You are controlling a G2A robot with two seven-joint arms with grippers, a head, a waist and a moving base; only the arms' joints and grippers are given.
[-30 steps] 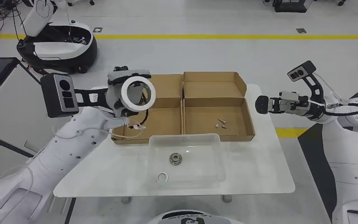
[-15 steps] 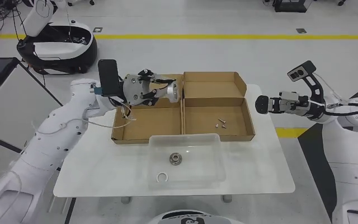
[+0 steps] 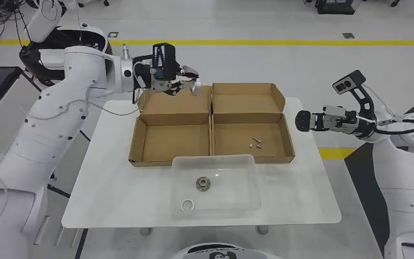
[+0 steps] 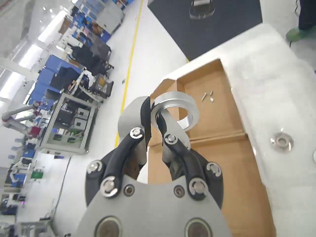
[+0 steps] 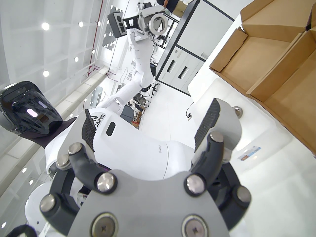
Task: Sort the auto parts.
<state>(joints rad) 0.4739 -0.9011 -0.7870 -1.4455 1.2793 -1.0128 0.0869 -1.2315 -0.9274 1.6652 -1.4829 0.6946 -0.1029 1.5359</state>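
My left gripper [image 3: 186, 85] hangs above the far edge of the left cardboard box [image 3: 171, 144]. In the left wrist view the left gripper [image 4: 154, 114] is shut on the wall of a silver metal ring [image 4: 184, 109], one finger inside it and one outside. The right cardboard box [image 3: 236, 133] holds three small screws [image 3: 256, 141]. A clear plastic bin [image 3: 249, 194] at the front holds a flanged metal part [image 3: 203, 184] and a white ring [image 3: 187, 205]. My right gripper [image 3: 303, 120] stays off the table's right side, and in its own view the right gripper [image 5: 150, 122] is open and holds nothing.
The two boxes stand side by side with their far flaps [image 3: 249, 94] up. The white table [image 3: 304, 194] has bare surface to the right and front of the bin. Another robot's base [image 3: 65, 55] stands on the floor beyond the table's far left.
The left arm has lowered and swung from over the left box toward its far edge, and its wrist has turned. The right arm has not moved.
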